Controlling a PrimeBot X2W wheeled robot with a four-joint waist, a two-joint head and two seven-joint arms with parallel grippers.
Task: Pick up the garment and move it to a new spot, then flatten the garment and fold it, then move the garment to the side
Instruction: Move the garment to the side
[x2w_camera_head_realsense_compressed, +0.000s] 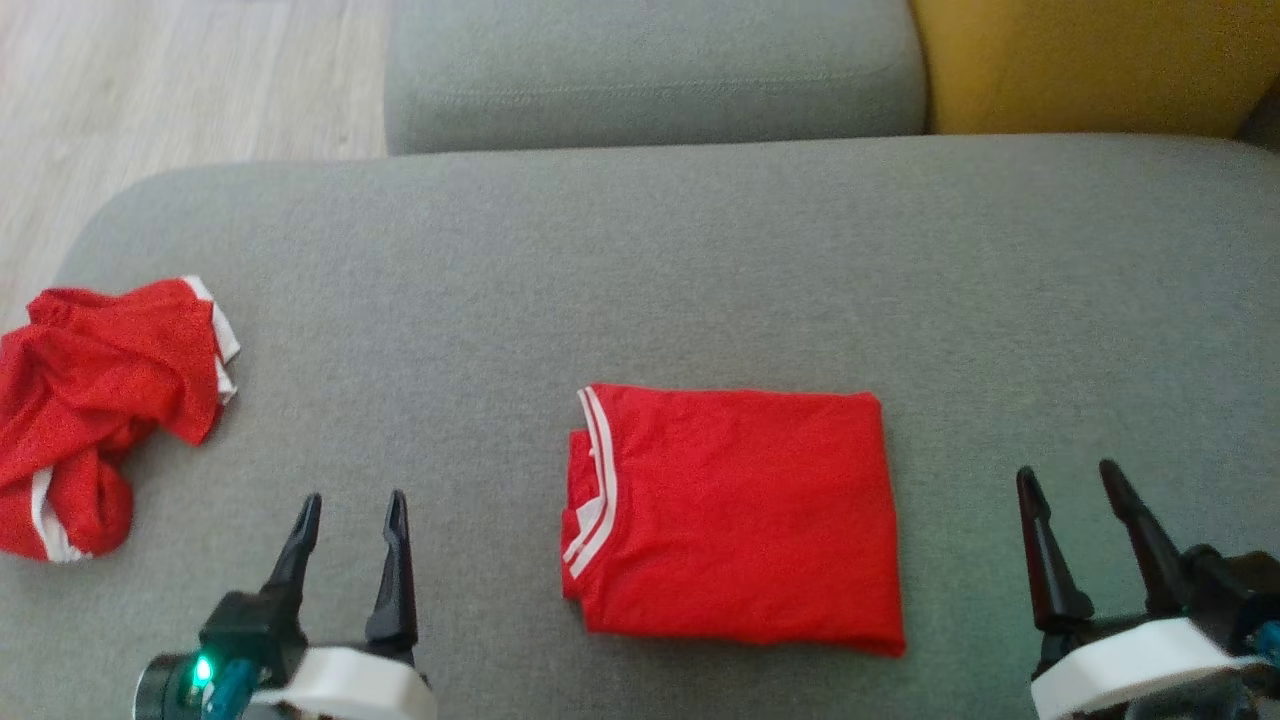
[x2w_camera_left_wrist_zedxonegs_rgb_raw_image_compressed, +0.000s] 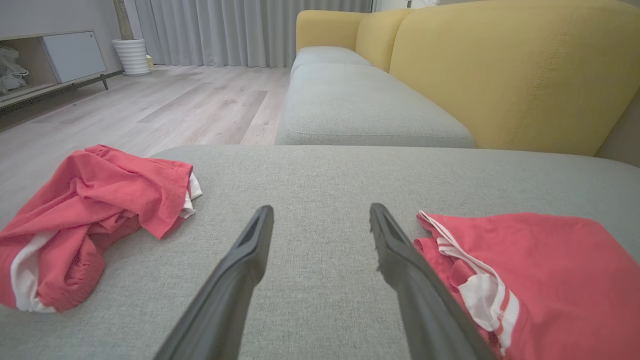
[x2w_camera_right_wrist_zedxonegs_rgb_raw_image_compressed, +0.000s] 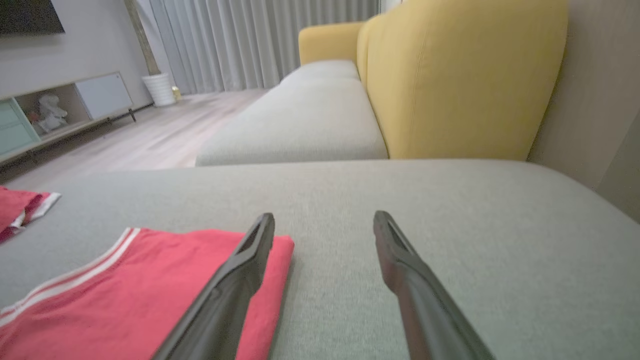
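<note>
A red garment (x2w_camera_head_realsense_compressed: 740, 520) with white trim lies folded into a neat rectangle on the grey cushion (x2w_camera_head_realsense_compressed: 640, 260), near its front middle. It also shows at the right of the left wrist view (x2w_camera_left_wrist_zedxonegs_rgb_raw_image_compressed: 540, 270) and at the lower left of the right wrist view (x2w_camera_right_wrist_zedxonegs_rgb_raw_image_compressed: 130, 290). My left gripper (x2w_camera_head_realsense_compressed: 353, 505) hovers open to the left of it, nothing between its fingers (x2w_camera_left_wrist_zedxonegs_rgb_raw_image_compressed: 250, 250). To the garment's right, my right gripper (x2w_camera_head_realsense_compressed: 1068, 478) stands open and empty, its left finger (x2w_camera_right_wrist_zedxonegs_rgb_raw_image_compressed: 250, 255) clear of the garment's edge.
A second red garment (x2w_camera_head_realsense_compressed: 90, 410) lies crumpled at the cushion's left edge (x2w_camera_left_wrist_zedxonegs_rgb_raw_image_compressed: 85, 215). Behind are another grey seat cushion (x2w_camera_head_realsense_compressed: 650, 70) and a yellow backrest (x2w_camera_head_realsense_compressed: 1090, 60). Wooden floor (x2w_camera_head_realsense_compressed: 150, 90) lies beyond the left edge.
</note>
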